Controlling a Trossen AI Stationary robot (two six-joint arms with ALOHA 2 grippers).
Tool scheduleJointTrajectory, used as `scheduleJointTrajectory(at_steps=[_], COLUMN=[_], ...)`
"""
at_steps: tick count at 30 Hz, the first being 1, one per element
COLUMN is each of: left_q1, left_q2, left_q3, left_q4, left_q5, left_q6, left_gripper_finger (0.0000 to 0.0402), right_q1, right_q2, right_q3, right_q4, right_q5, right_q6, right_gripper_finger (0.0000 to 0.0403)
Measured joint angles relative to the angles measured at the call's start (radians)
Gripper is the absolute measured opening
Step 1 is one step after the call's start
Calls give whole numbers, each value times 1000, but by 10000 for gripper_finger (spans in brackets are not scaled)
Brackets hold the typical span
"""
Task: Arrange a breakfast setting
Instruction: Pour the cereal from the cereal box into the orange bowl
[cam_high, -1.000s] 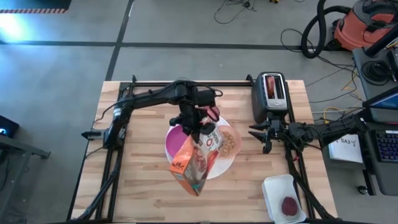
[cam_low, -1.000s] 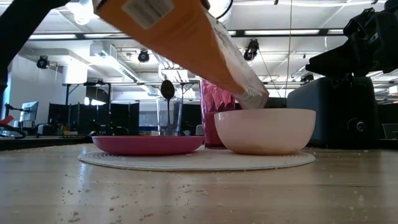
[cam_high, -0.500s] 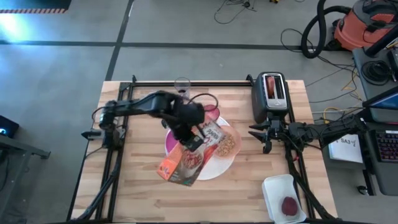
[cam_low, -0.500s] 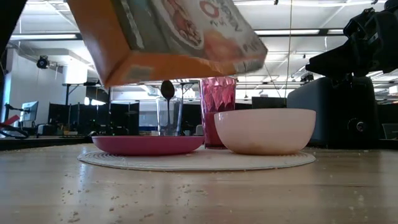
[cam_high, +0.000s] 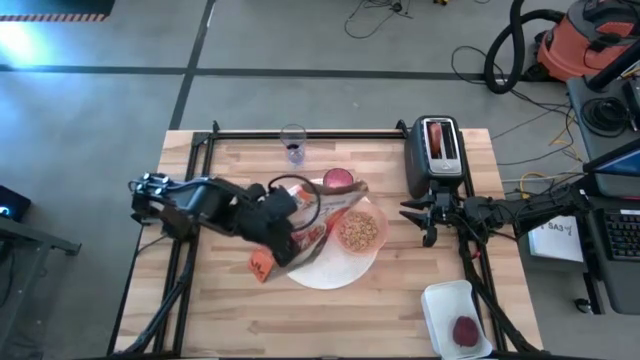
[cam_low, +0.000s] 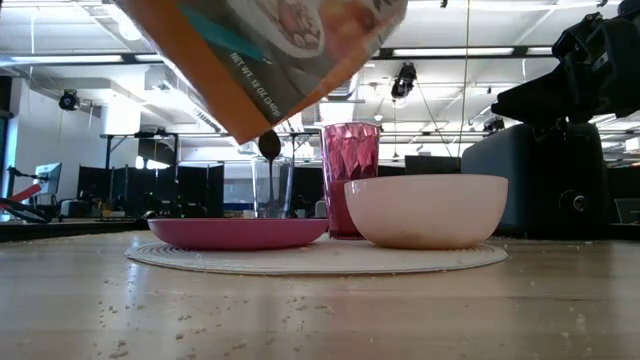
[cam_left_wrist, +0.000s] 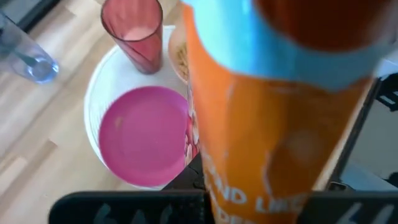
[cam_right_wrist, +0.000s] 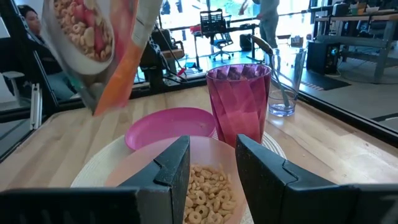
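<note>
From above, the left end effector (cam_high: 283, 232) is seen clamped on an orange cereal box (cam_high: 312, 222), held tilted over the big white round disc (cam_high: 335, 272) on the wooden worktop (cam_high: 220, 300). On the disc, the translucent pink bowl (cam_high: 360, 231) is filled with cereal, and the pink tumbler (cam_high: 338, 180) stands just behind it. The right end effector (cam_high: 411, 222) waits beside the toaster (cam_high: 438, 155), its fingers apart and empty. A small dark-red fruit (cam_high: 466, 330) lies in a white tray (cam_high: 440, 300) near the worktop's front right corner.

At table height, the magenta plate (cam_low: 238, 232) and the bowl are seen side by side on the disc, the box hanging above them.

In the left wrist view, the box fills the foreground over the plate.

In the right wrist view, a clear glass (cam_right_wrist: 285, 81) with a spoon stands beyond the tumbler.
</note>
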Motion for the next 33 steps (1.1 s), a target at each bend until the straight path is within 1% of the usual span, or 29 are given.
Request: scheduleJointTrajectory(at_steps=[2, 5, 8, 13, 16, 23, 29, 33], left_q1=[-16, -23, -22, -22, -25, -25, -25, -23], left_q2=[-20, -65, -120, -231, -300, -426, -515, -570], left_q3=[-23, -90, -193, -402, -499, -604, -681, -749], left_q4=[1, 1, 0, -2, -2, 0, 0, 1], left_q5=[-27, -57, -71, -99, -156, -299, -364, -449], left_q6=[0, -15, -66, -167, -213, -252, -273, -299], left_gripper_finger=[0, 0, 0, 0, 0, 0, 0, 0], right_q1=[0, 0, 0, 0, 0, 0, 0, 0], right_q2=[0, 0, 0, 0, 0, 0, 0, 0], right_q3=[0, 0, 0, 0, 0, 0, 0, 0], right_q4=[0, 0, 0, 0, 0, 0, 0, 0], right_q5=[0, 0, 0, 0, 0, 0, 0, 0], right_q6=[-1, 0, -2, -1, -1, -1, 0, -1], right_gripper_finger=[118, 118, 118, 118, 118, 118, 118, 118])
